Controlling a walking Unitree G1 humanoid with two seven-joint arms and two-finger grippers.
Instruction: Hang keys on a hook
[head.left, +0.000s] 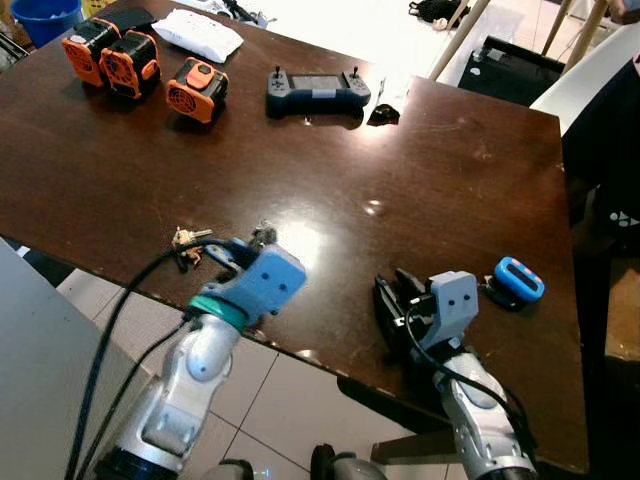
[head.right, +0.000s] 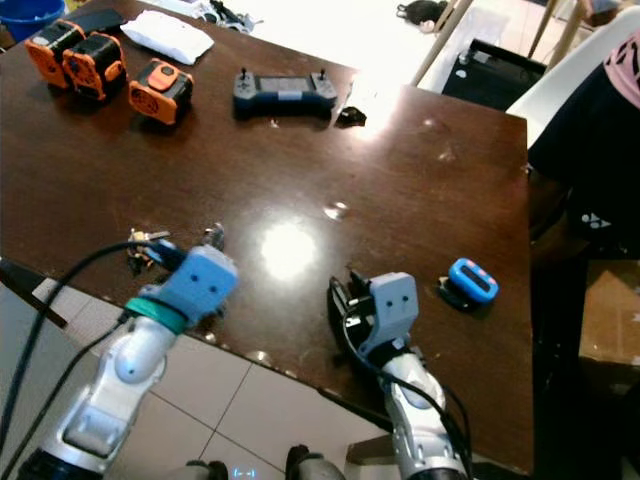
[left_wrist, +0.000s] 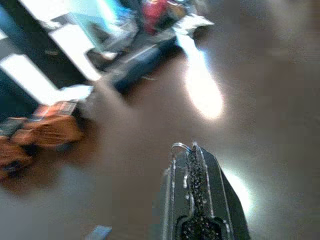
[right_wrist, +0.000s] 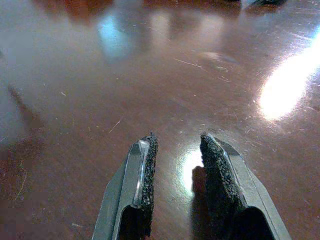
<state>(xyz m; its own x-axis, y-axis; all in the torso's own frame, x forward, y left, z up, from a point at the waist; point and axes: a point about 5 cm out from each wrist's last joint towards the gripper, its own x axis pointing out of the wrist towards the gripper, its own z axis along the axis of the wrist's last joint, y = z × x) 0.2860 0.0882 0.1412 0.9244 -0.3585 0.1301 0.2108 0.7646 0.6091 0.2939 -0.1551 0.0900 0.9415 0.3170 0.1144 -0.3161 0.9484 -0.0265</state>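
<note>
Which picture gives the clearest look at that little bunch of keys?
The left eye view: the keys lie sharp on the table's near edge, beside the left claw. The right eye view shows them similarly.

Your two head views look forward and down from above the near edge of the brown table (head.left: 420, 150), sharing nearly the same scene, slightly offset sideways. Each wrist view sits low over the tabletop, looking along its black fingers (right_wrist: 145, 185) across the glossy wood.
</note>
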